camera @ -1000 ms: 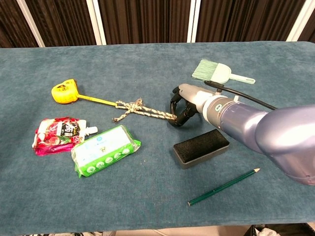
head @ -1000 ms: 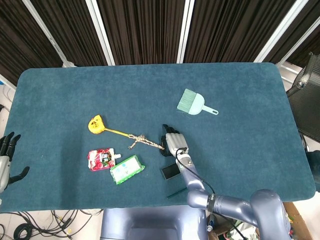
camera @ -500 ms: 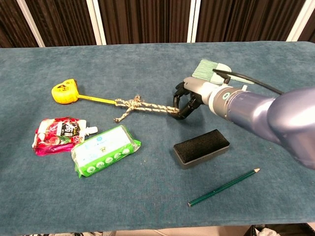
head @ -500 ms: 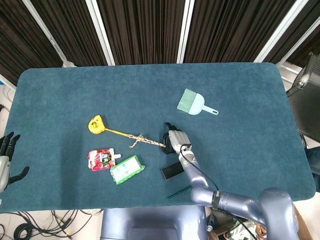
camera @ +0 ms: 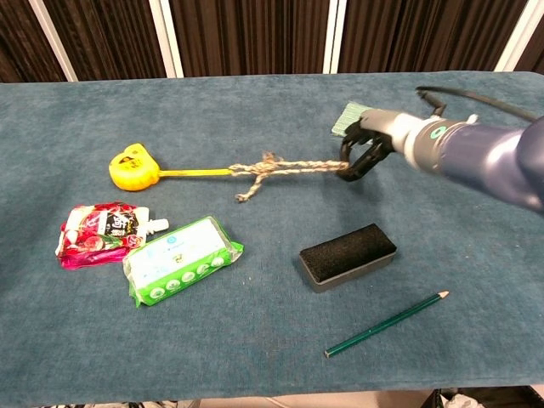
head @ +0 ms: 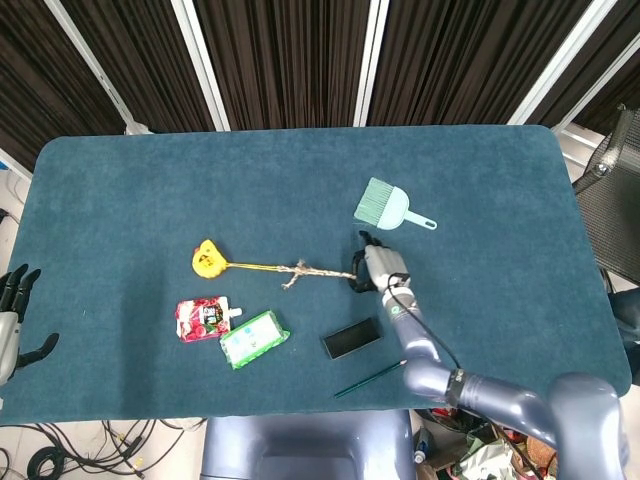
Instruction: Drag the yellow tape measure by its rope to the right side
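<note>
1. The yellow tape measure [head: 206,260] lies left of the desk's [head: 500,180] centre; it looks compact and hard, likely to slide easily on the cloth.
2. Its rope [camera: 285,167], soft and knotted, runs taut toward 3 o'clock; the far end is the place to grip.
3. The right hand [camera: 367,151] grasps that end.
4. The left hand [head: 12,325] hangs released off the desk at 9 o'clock.

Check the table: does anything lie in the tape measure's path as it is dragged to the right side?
The right hand grips the rope, which runs taut to the yellow tape measure. The small brush lies just beyond the hand, slightly farther back. Otherwise nothing visible blocks the way.
</note>
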Controlling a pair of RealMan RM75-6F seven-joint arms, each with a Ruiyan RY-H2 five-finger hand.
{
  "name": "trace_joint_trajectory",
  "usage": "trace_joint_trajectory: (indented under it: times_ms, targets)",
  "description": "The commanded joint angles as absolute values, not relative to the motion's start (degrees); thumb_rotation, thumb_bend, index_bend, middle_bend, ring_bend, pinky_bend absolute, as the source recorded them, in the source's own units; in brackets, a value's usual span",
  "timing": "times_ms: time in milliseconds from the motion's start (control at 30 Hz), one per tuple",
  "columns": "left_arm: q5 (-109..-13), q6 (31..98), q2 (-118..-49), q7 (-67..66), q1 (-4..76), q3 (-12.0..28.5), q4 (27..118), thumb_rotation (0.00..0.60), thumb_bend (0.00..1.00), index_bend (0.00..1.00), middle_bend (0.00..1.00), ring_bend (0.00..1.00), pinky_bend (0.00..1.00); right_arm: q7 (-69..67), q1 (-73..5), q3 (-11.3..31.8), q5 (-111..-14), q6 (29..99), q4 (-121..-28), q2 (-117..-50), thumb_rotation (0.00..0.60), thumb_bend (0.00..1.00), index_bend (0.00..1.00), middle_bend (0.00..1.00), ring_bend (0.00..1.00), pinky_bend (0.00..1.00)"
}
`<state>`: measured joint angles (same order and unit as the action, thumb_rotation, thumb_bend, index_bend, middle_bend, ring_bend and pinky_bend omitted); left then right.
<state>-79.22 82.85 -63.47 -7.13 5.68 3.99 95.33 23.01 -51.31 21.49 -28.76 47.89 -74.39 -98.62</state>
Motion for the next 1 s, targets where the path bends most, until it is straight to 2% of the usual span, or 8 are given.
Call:
trace_joint_trajectory:
  times_ms: [33, 600, 1000]
  targets:
    - [-79.2, 82.8, -63.5, -7.2, 5.7, 4.0, 95.4, 0.6, 0.24, 0.03, 0.0, 0.0, 0.0, 22.5, -50.2, 21.6, -27.8, 47.9, -76.0, -95.7, 0.6, 0.41, 0.73, 0.01, 0.07, 0.16]
    - [-79.4, 83.0, -63.7, -7.7, 5.6, 3.9, 95.4, 0.6, 0.24, 0.04, 0.0, 0.0, 0.0, 21.2, -44.2, 20.0, -23.7, 47.9, -78.3, -78.4, 0.6, 0.43, 0.73, 0.01, 0.06, 0.16]
    - [-79.4, 82.9, -63.9, -8.3, 5.8, 3.9, 95.5, 0.6, 0.24, 0.04, 0.0, 0.0, 0.0, 17.2, -38.8, 20.1, -20.7, 46.6, -72.3, -67.6, 0.6, 0.43, 0.74, 0.01, 0.06, 0.16]
